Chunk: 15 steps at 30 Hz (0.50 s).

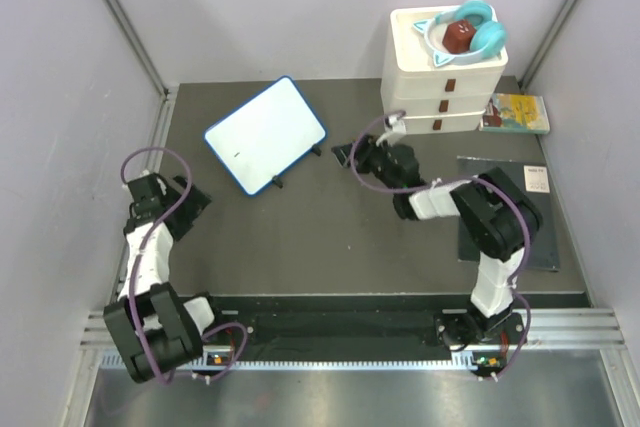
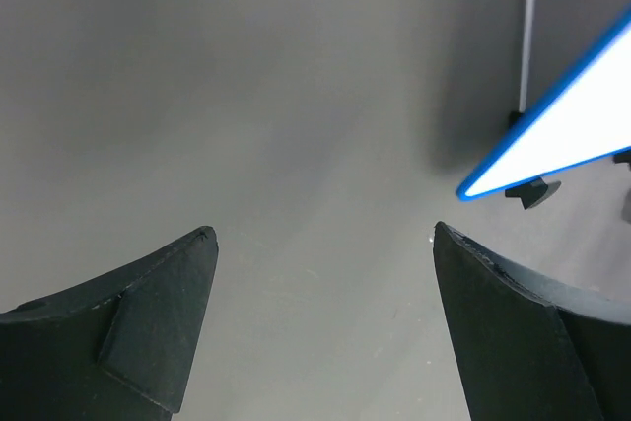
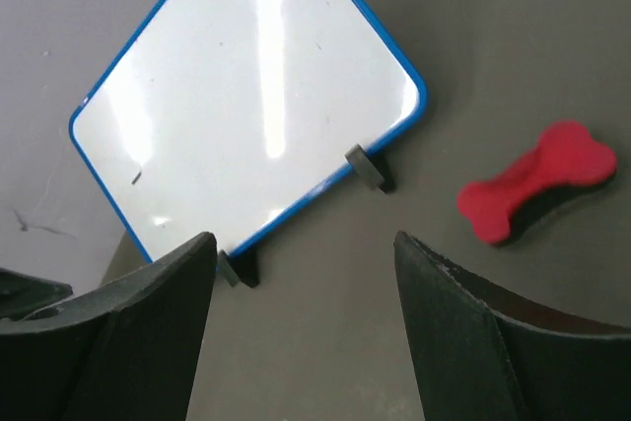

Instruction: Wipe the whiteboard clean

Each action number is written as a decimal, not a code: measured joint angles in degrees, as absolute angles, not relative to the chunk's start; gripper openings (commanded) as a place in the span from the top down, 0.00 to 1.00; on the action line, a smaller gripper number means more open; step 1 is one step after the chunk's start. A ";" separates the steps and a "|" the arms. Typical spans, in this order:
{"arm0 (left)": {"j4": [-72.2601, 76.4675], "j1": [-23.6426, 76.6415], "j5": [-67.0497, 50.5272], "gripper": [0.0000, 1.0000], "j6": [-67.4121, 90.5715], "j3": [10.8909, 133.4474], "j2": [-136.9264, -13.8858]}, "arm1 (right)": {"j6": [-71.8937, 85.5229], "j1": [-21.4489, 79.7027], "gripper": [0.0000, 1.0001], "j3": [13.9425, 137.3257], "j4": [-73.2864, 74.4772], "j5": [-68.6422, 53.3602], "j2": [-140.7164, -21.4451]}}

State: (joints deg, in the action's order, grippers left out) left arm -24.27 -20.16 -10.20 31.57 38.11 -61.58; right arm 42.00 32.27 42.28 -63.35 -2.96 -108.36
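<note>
**Board nearly clean, both claws empty**

Board [image 1: 265, 135] stands on its black feet on the table [image 1: 330, 247], between my two claws; one small mark [image 3: 135, 177] shows on its face. Right claw [image 3: 301, 244] hovers near the board's right side, jaws wide, holding nothing; red eraser [image 3: 537, 182] lies near the board, not touching it, probably set down there. Left claw [image 2: 320, 234], off the board's left, gapes empty too.
</note>
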 measured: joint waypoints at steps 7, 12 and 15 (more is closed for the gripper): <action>-15.62 -29.74 -26.46 0.07 33.39 29.91 -66.52 | 30.96 31.81 0.24 70.35 -26.89 -3.46 -103.79; -10.13 -31.07 -32.51 0.07 34.98 25.61 -67.68 | 25.65 30.81 0.23 85.65 -3.62 -1.34 -106.43; -8.36 -31.07 -35.05 0.07 35.55 24.93 -68.79 | 24.86 28.91 0.20 100.09 10.50 -2.33 -115.37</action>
